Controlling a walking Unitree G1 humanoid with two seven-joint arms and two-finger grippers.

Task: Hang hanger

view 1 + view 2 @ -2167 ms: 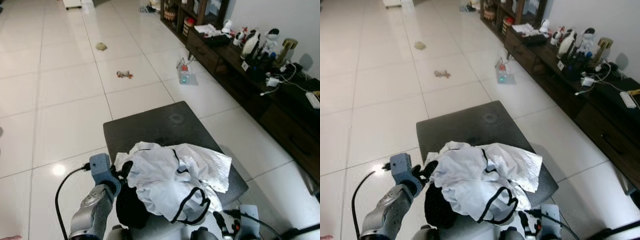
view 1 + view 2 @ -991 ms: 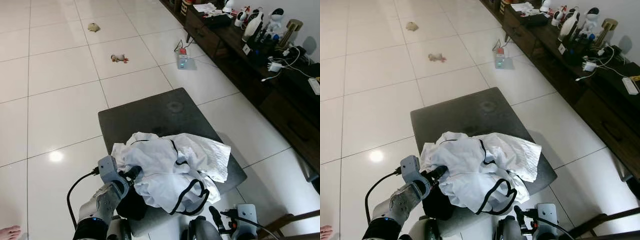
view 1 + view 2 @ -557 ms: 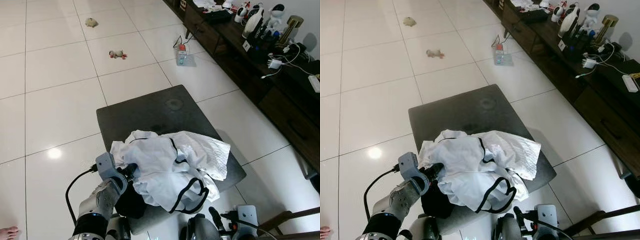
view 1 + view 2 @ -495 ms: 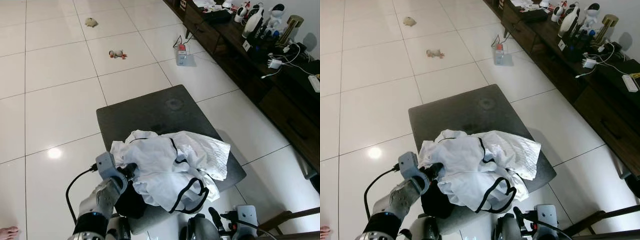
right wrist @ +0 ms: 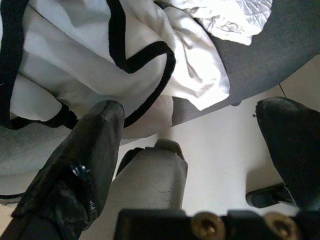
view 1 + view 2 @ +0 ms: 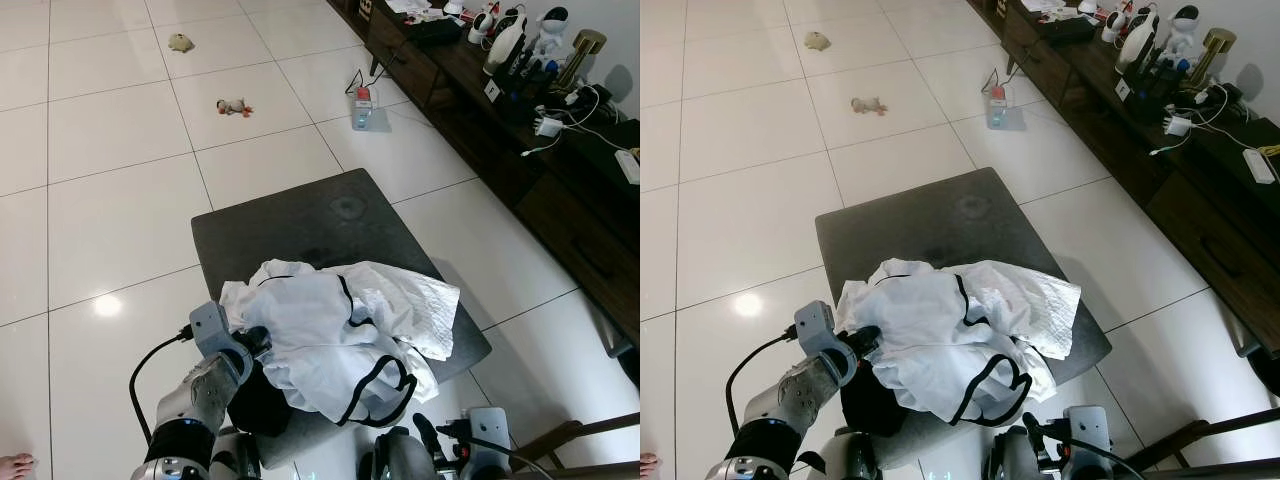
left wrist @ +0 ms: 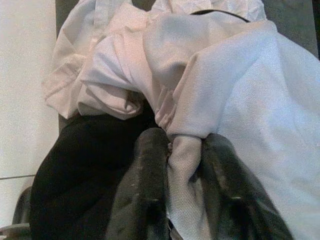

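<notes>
Presently, step in hand: left pincer [image 7: 182, 165] is clamped on a fold of the white garment [image 6: 345, 325]; you are at the pick-up, nothing hung.
Left pincer place: near-left edge of the heap, fingers [image 7: 145, 175] either side of the cloth.
Right pincer [image 5: 195, 130]: spread wide, holding nothing, low beside the near edge.
Garment place: crumpled on the near half of the dark grey surface [image 6: 300, 225], over a black item [image 7: 80, 170].
Hanger: you cannot make one out; perhaps inside the cloth.
Next move: lift clear, watch for dragging the black item.
</notes>
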